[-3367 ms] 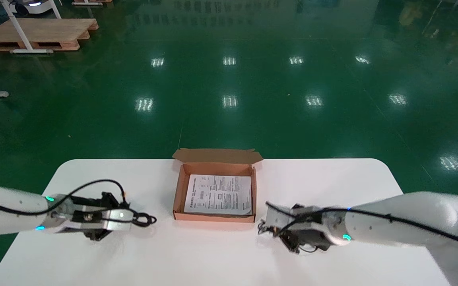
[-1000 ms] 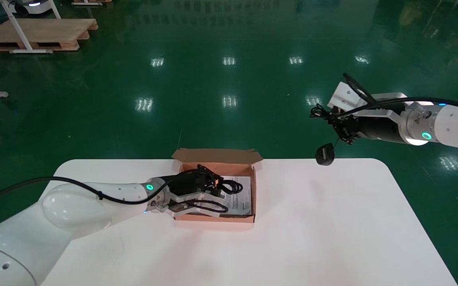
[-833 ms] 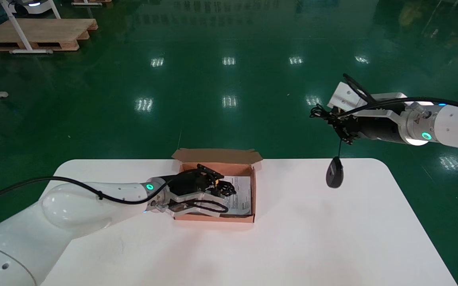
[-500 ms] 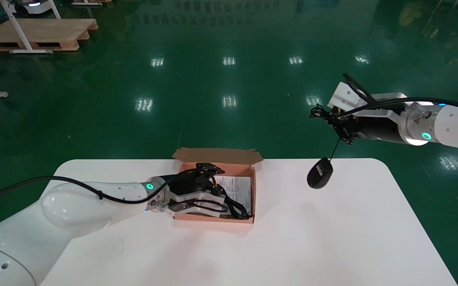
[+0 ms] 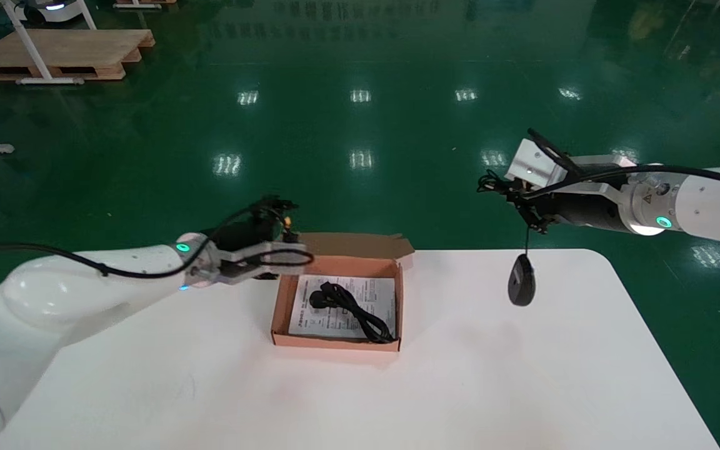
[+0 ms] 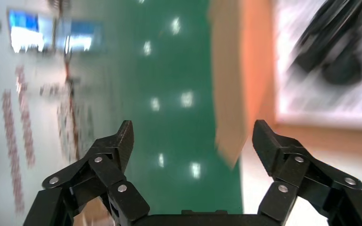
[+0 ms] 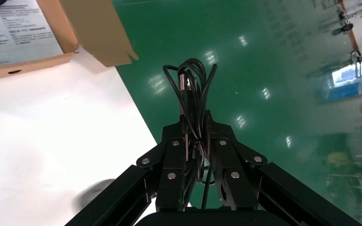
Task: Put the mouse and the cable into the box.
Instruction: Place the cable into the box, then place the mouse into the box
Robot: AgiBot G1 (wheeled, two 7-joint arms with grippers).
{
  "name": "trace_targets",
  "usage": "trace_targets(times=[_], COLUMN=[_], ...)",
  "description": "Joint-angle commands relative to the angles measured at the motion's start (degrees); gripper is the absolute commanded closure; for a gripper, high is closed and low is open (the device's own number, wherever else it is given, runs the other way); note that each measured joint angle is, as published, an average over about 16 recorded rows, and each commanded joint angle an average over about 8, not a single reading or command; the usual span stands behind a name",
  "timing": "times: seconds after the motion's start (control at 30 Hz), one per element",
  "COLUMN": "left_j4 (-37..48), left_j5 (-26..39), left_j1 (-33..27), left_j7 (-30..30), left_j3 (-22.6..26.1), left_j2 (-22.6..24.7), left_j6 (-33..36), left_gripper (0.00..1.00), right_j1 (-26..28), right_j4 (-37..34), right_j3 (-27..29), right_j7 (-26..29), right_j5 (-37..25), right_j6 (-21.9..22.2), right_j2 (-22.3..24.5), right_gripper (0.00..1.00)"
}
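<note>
The right gripper's (image 5: 525,211) fingers (image 7: 176,141) are clenched on a bunched loop of the mouse's cord (image 7: 192,89), with the coils sticking out past the fingertips. One thin strand drops straight down from the grip, and the mouse (image 5: 521,288) hangs nose-up at its end. It hangs over the far right part of the table (image 5: 397,387), well to the right of the box (image 5: 337,341) and outside it. The right arm reaches in from the right, with its gripper held high beyond the table's far edge. The left gripper's (image 5: 292,240) fingers (image 6: 118,146) are spread wide and hold nothing. The left wrist view shows only floor and a box wall (image 6: 257,70) between them. This gripper hovers above the box's far left corner, beside the raised flap, and its arm comes in low from the left. The cable (image 5: 350,308) lies inside the box — a loose black coil on the printed sheet (image 5: 360,290) that lines the bottom, with the plug toward the far left and the rest trailing to the near right corner. It shows blurred in the left wrist view (image 6: 339,52). The box sits open at the middle of the table, near the far edge.
</note>
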Motion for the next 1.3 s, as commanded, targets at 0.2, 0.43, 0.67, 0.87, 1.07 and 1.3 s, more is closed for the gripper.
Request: trace_targets(times=[0.2, 0.43, 0.67, 0.87, 1.07, 1.3], left_j4=[2.10, 0.86, -1.53, -3.62, -5.60, -7.75], left_j5=[1.61, 4.39, 7.16, 9.66, 12.31, 15.55], left_j1=[-1.93, -1.66, -1.25, -0.89, -0.58, -0.28], left_j7=[-5.65, -10.68, -15.34, -19.33, -23.31, -27.88], left_j3=[-0.59, 0.81, 2.27, 3.40, 4.39, 5.35], left_j2=[-4.54, -5.61, -6.52, -7.33, -8.09, -8.88], left_j6=[-6.13, -7.82, -7.99, -8.07, -8.08, -7.98], left_gripper=[0.00, 0.00, 0.00, 0.00, 0.00, 0.00], right_j1=[-0.59, -1.22, -1.53, -3.64, -5.68, -5.18], right_j4=[1.84, 4.58, 3.44, 3.77, 6.99, 2.52], right_j3=[-0.47, -1.60, -3.57, -7.34, -13.65, -21.16], right_j7=[-0.90, -1.82, -4.29, -7.07, -5.23, 0.12], right_j5=[1.03, 1.85, 2.12, 0.83, 1.52, 0.75], right_j6=[-0.39, 0.34, 1.88, 4.15, 6.66, 11.88], right_j2=[-1.69, -6.60, -13.66, -19.33, -20.88, -21.05], right_gripper=[1.00, 1.00, 1.00, 1.00, 1.00, 1.00])
